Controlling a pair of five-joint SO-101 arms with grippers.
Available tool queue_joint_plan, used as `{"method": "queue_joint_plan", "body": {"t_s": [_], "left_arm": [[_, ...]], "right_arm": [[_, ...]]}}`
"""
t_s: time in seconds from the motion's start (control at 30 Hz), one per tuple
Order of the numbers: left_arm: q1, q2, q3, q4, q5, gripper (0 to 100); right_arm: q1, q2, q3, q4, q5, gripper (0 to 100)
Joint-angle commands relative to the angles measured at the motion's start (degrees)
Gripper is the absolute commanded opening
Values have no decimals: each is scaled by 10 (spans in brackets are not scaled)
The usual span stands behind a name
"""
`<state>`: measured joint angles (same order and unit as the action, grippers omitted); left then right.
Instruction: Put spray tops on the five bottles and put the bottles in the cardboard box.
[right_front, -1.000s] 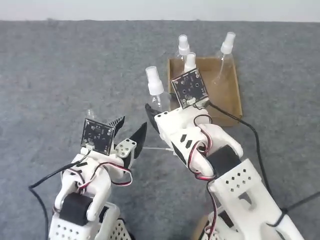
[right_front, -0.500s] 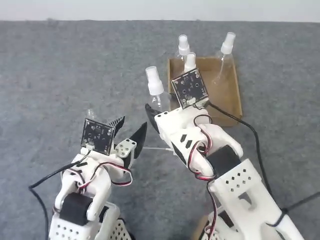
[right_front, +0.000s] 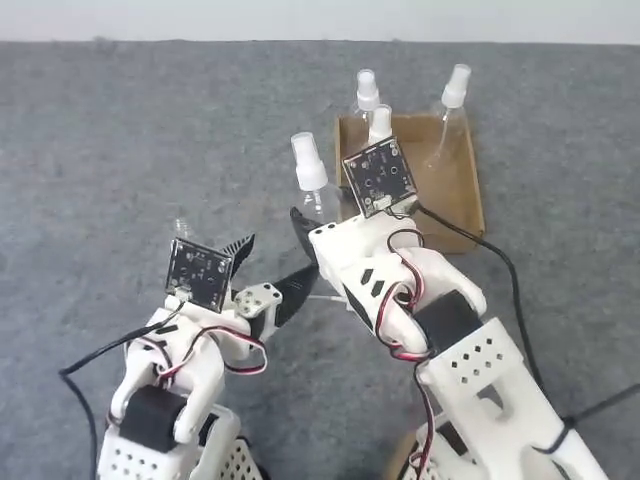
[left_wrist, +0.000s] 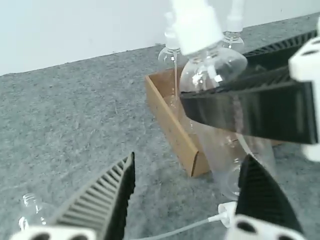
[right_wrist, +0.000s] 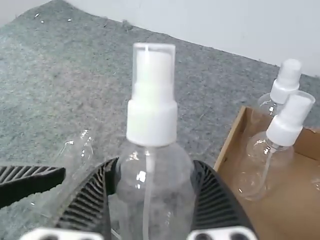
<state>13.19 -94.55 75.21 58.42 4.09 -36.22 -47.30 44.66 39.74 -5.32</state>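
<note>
Right hand (right_wrist: 154, 185): closed around the body of a clear bottle (right_front: 314, 200); we see a black finger (right_wrist: 87, 200) pressed against each side.
Held bottle: upright and fitted with a white spray top (right_wrist: 151, 112), just outside the cardboard box (right_front: 455, 200), beside the wall that faces the left arm.
Left hand (right_front: 272, 262): spread wide and holding nothing; near the box, on the held bottle's side.
Bottles at the box: three upright bottles with spray tops (right_front: 380, 122) (right_front: 455, 95) (right_front: 367, 95). We place the first two inside the box; for the rearmost we cannot tell whether its base is within the far wall.
Uncapped bottle (right_front: 180, 228): open neck, well apart from the box, beyond the left hand.
Loose spray top (left_wrist: 226, 212): lying on the worktop (right_front: 120, 130) with its thin tube stretched out, near the box's closest corner and by the held bottle's base.
Worktop: covered in grey carpet-like fabric, on which the box rests.
</note>
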Motion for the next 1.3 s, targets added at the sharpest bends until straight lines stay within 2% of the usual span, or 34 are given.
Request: {"method": "queue_joint_plan", "body": {"t_s": [0.0, 0.23, 0.37, 0.53, 0.87, 0.97, 1.27], "left_arm": [[4, -8, -7, -6, 8, 318], [0, -8, 6, -18, 6, 318], [-1, -8, 33, -54, 5, 317], [-1, -8, 36, -60, 5, 317], [-1, -8, 36, -56, 5, 316], [-1, -8, 38, -56, 5, 316], [-1, -8, 39, -56, 5, 315]], "right_arm": [[-18, -26, -39, -41, 4, 6], [-54, -32, -43, -55, 5, 6], [-57, -33, -84, 7, 4, 6], [-57, -51, -125, 70, 4, 6], [-45, -85, -122, 112, 10, 6], [1, -85, -125, 112, 33, 6], [223, -85, -132, 113, 82, 6]]}}
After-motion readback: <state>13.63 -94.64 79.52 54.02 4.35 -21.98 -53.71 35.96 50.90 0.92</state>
